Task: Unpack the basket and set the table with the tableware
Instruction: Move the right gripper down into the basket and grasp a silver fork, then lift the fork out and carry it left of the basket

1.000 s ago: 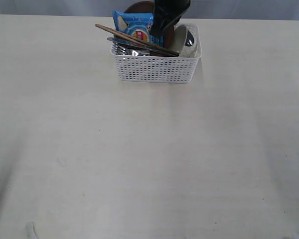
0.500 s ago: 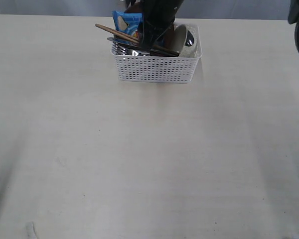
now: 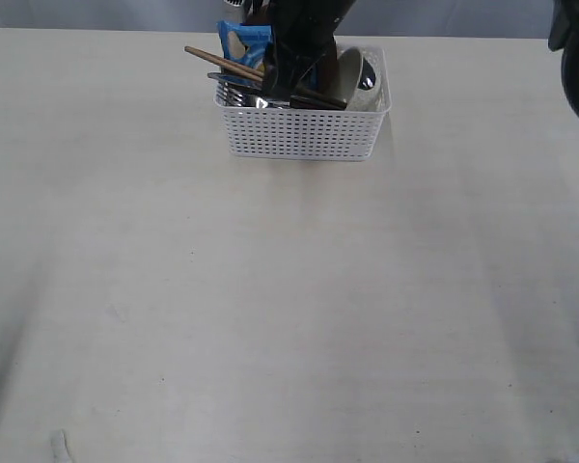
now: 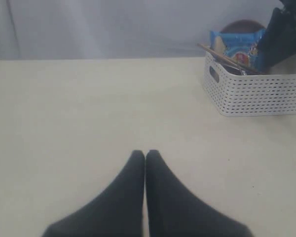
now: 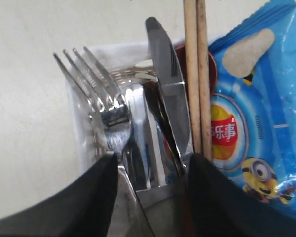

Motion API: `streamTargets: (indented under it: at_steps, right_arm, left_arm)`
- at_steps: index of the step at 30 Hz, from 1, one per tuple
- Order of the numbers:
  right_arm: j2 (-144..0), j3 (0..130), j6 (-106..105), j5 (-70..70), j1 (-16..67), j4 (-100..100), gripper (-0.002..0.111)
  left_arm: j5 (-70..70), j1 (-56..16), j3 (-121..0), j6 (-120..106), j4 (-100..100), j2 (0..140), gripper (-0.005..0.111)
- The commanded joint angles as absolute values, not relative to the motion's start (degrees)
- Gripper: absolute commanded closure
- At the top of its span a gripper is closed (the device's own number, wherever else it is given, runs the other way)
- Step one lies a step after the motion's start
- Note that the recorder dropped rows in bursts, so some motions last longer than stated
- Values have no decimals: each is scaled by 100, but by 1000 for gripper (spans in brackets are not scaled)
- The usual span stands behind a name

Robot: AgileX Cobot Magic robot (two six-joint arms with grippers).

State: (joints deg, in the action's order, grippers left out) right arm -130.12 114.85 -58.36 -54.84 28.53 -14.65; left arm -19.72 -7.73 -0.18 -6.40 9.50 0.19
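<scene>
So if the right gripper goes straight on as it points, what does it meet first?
Most likely the knife, the fork beside it; both lie ahead of the open right gripper. Depth is unclear.

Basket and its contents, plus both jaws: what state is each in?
Basket: upright, packed.
Bowl: on edge in basket.
Chips packet: standing in basket.
Chopsticks: poking out over rim.
Knife, fork: lying in basket.
Right jaws: open, astride both.
Left jaws: shut, over table.

The glossy blue plastic chips packet (image 5: pixel 259 84), standing in the white perforated plastic basket (image 3: pixel 299 135), bears white Chinese characters 乐事 on its round red-and-yellow logo, above a yellow goggled cartoon figure.
</scene>
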Motion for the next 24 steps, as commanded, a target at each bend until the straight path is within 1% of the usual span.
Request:
streamTargets:
  at_steps: [1,15,16,18,22,24]
  right_arm:
    - [-13149,11518,-5896,-5471,2811,-1493,64]
    - [-13469,11518,-5941,-5556,2811,-1505,65]
    - [-13473,11518,-5941,-5556,2811,-1505,68]
    - [-13473,11518,-5941,-5512,2811,-1487,77]
    - [-13473,11518,-5941,-5433,2811,-1491,107]
    - [-13473,11518,-5941,-5433,2811,-1491,109]
  left_arm:
    - [-1962,-817,0,-634,949,0,107]
    - [-1962,-817,0,-634,949,0,107]
    - [-1962,-817,0,-634,949,0,107]
    - [-1962,-817,0,-634,949,0,107]
    - [-1962,-817,0,-634,925,0,107]
    - [-1962,-817,0,-634,925,0,107]
